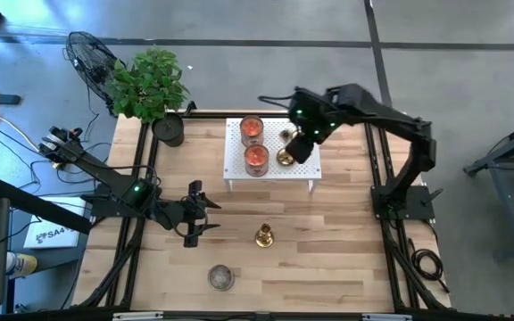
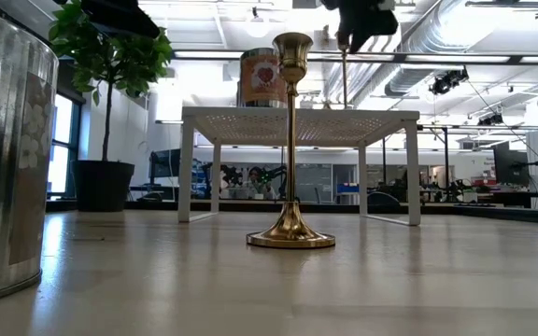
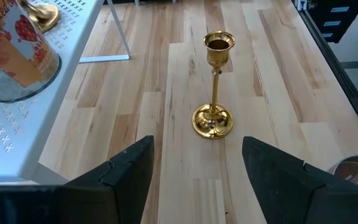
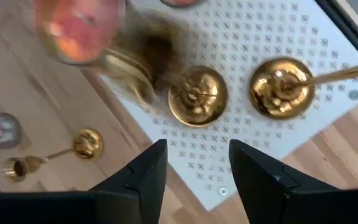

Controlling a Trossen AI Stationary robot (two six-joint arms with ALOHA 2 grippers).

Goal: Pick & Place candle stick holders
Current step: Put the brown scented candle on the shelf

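brass candlestick (image 4: 197, 96) — just beyond right tool (image 4: 197, 165)

The candlestick (image 3: 214, 87) at the table's six o'clock is polished, mirror-bright brass. The table (image 1: 328, 250) is pale, smooth, satin-finished wood planks. The shelf (image 1: 303, 168) at twelve o'clock is matt white perforated metal. The tin (image 2: 3, 159) looks dull, ribbed grey metal.

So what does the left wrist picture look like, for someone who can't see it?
A gold candlestick stands upright on the wooden table, ahead of the open left gripper. Off to one side, a white rack holds a candle jar.
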